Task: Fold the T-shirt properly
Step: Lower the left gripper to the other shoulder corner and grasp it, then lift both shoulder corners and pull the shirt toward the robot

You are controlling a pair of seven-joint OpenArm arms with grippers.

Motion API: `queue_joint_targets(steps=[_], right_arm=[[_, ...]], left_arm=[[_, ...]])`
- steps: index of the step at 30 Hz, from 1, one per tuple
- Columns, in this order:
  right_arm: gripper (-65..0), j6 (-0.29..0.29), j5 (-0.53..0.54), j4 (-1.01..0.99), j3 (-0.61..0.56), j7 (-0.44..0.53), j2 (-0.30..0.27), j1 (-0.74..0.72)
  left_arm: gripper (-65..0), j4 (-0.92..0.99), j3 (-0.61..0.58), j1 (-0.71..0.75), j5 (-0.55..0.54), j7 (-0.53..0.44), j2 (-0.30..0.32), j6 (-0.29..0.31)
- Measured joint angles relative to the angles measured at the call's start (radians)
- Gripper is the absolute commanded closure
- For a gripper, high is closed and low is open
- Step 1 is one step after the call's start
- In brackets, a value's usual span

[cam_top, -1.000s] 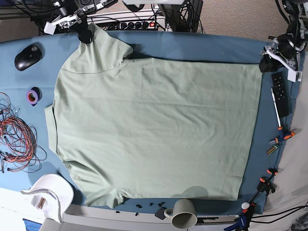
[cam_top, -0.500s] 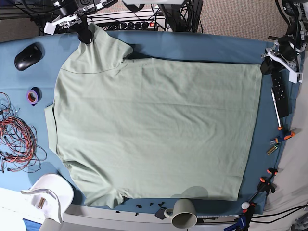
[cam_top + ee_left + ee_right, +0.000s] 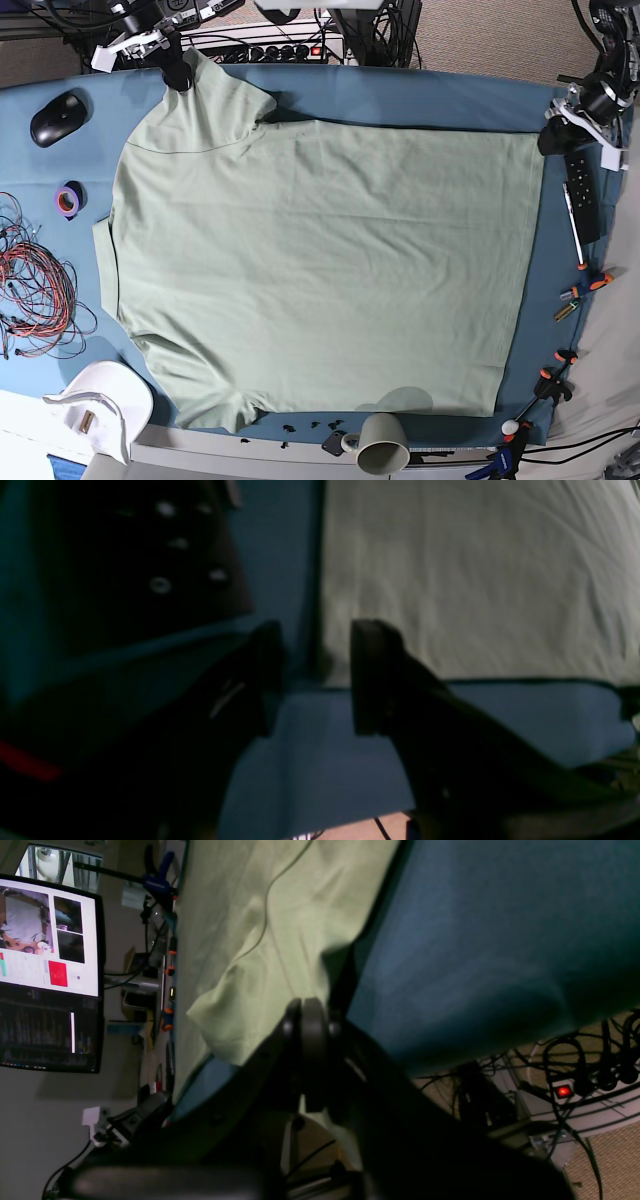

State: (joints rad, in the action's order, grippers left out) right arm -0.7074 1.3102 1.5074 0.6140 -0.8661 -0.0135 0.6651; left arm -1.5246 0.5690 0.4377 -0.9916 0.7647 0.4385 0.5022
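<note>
The pale green T-shirt (image 3: 320, 270) lies spread flat on the blue table cloth (image 3: 400, 95), collar end to the left and hem to the right. My right gripper (image 3: 178, 75) is at the far left corner, shut on the tip of the upper sleeve (image 3: 240, 1025); the wrist view shows its fingertips (image 3: 307, 1027) pinched together on the fabric. My left gripper (image 3: 552, 135) hovers at the far right hem corner. In its wrist view the left gripper (image 3: 320, 677) is open, with the shirt's corner (image 3: 330, 672) lying between the fingers.
A black remote (image 3: 582, 195), a pen (image 3: 574, 225) and small clamps (image 3: 580, 290) lie along the right edge. A mug (image 3: 382, 443) stands at the front edge. On the left are a mouse (image 3: 58, 117), a tape roll (image 3: 68, 200) and red wires (image 3: 35, 290).
The left gripper has shifted slightly by the far right hem corner. The shirt and the right gripper have not moved.
</note>
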Motion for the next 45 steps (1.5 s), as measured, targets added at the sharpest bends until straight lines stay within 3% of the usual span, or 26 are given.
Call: queue_joint_targets(steps=[6, 12, 30, 39, 45], right_arm=[[0.0, 0.000, 0.000, 0.000, 0.000, 0.000, 0.000, 0.000], [0.0, 0.000, 0.000, 0.000, 0.000, -0.001, 0.000, 0.000], [0.0, 0.000, 0.000, 0.000, 0.000, -0.001, 0.000, 0.000], [0.0, 0.000, 0.000, 0.000, 0.000, -0.001, 0.000, 0.000], [0.0, 0.000, 0.000, 0.000, 0.000, -0.001, 0.000, 0.000]], left_arm=[[-23.4, -0.008, -0.160, -0.018, 0.011, -0.061, 0.002, 0.015], [-23.4, -0.009, -0.178, -0.053, 0.033, -0.057, -0.031, 0.015], [-23.4, -0.013, -0.174, -0.053, 0.071, -0.065, -0.031, 0.006], [-23.4, -0.008, -0.044, -0.052, 0.101, -0.031, -0.037, -0.016], [-17.8, -0.006, -0.039, -0.051, 0.106, -0.032, -0.036, -0.032]])
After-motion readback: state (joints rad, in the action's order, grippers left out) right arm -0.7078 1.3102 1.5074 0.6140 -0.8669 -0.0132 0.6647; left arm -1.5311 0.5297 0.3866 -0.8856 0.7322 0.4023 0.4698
